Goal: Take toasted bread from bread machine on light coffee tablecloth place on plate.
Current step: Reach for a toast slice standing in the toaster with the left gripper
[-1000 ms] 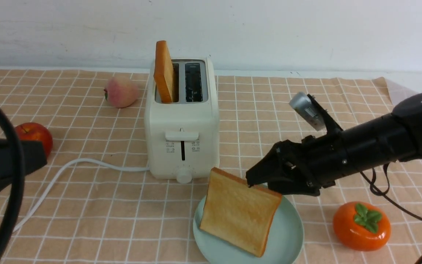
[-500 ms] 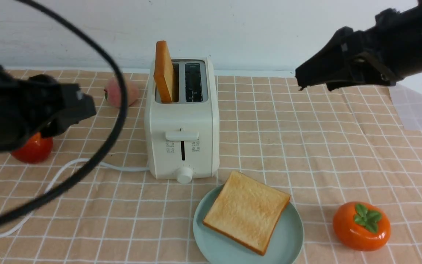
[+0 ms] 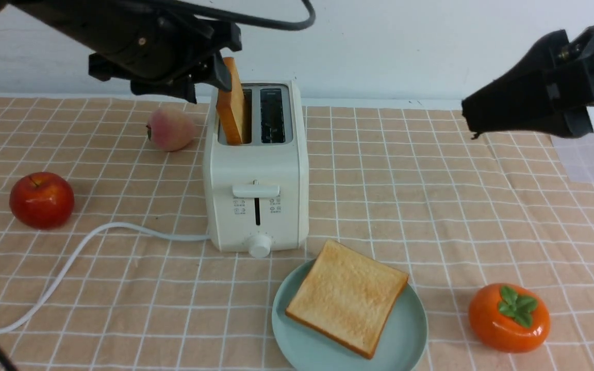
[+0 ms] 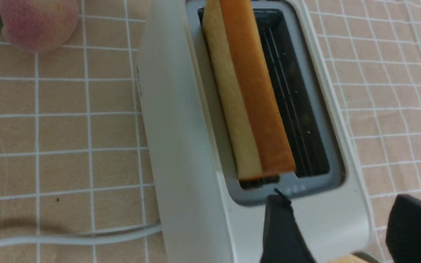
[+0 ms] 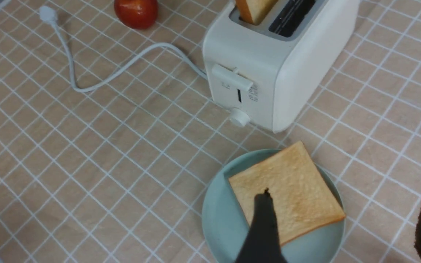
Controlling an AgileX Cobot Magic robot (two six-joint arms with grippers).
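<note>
Toast, golden-brown square slice (image 3: 231,103) in the cream-white boxy toaster (image 3: 256,170), looks light, stiff, crumbly: pinch its top edge; left gripper (image 4: 336,199) and right gripper (image 5: 347,191) gape empty.

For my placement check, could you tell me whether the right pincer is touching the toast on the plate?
Apart. The front view shows the right pincer high above the tablecloth, far from the toast lying flat on the plate.

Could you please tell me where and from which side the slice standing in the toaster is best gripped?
Grip that toasted bread by its upper half, the only part standing clear of the left slot of the bread machine. Come down from above, one finger on each broad face, since it stands nearly upright.
</note>
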